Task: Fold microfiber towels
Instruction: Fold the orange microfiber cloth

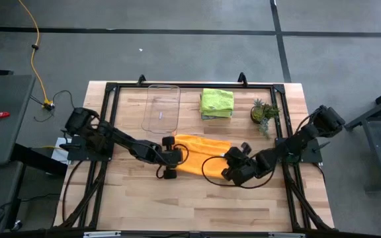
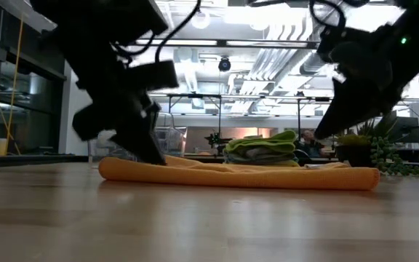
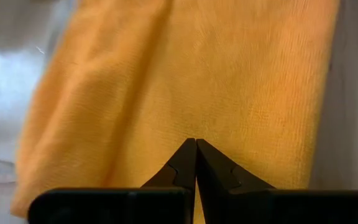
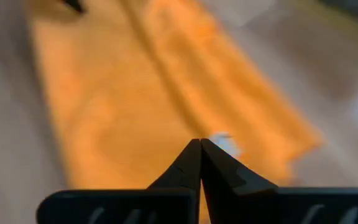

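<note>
High view: left gripper (image 1: pixel 172 158), right gripper (image 1: pixel 232 165) clenched at orange towel (image 1: pixel 202 153) ends, possibly pinching edges

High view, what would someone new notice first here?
The orange towel lying mid-table, with the left gripper and the right gripper shut at its two ends. Behind it sits a stack topped by a lime green towel, between a clear tray and a potted plant.
</note>
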Controlling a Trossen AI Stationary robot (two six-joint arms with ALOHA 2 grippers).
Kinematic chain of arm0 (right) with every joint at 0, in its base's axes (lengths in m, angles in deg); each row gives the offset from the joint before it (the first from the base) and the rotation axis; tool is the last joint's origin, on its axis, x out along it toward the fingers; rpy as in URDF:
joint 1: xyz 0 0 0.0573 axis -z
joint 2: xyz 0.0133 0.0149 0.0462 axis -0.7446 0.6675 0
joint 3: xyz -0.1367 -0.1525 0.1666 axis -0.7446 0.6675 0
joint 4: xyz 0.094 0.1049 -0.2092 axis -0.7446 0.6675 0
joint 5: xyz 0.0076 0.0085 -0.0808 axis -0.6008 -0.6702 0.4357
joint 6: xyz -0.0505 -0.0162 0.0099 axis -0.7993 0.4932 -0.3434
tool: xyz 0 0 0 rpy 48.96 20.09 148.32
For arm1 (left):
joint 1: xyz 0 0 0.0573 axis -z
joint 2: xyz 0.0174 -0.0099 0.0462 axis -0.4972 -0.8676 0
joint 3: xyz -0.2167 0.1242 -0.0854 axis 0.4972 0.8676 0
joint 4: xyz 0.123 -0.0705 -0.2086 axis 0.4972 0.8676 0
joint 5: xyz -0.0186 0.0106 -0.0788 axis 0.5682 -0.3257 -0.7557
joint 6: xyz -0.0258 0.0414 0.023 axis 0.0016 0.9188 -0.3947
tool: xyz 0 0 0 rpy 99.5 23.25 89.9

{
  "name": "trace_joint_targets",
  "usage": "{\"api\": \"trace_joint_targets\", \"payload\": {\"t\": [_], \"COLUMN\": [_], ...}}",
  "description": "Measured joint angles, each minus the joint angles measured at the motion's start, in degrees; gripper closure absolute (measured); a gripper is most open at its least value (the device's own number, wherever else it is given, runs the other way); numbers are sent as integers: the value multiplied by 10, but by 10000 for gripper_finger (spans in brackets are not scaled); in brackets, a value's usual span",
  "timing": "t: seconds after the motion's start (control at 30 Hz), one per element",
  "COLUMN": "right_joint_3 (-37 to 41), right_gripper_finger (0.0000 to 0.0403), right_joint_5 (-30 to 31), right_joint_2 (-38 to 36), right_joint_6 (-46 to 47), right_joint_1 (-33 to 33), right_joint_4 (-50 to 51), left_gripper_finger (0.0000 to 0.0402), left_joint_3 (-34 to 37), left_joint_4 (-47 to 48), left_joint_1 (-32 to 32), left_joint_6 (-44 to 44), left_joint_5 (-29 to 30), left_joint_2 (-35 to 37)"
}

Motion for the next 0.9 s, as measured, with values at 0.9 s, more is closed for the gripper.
{"api": "trace_joint_targets", "payload": {"t": [0.9], "right_joint_3": [-37], "right_gripper_finger": [403], "right_joint_5": [-153], "right_joint_2": [129], "right_joint_6": [-10], "right_joint_1": [-103], "right_joint_4": [-157], "left_gripper_finger": [401], "left_joint_3": [-5], "left_joint_4": [22], "left_joint_1": [198], "left_joint_6": [-299], "left_joint_5": [13], "left_joint_2": [-21]}}
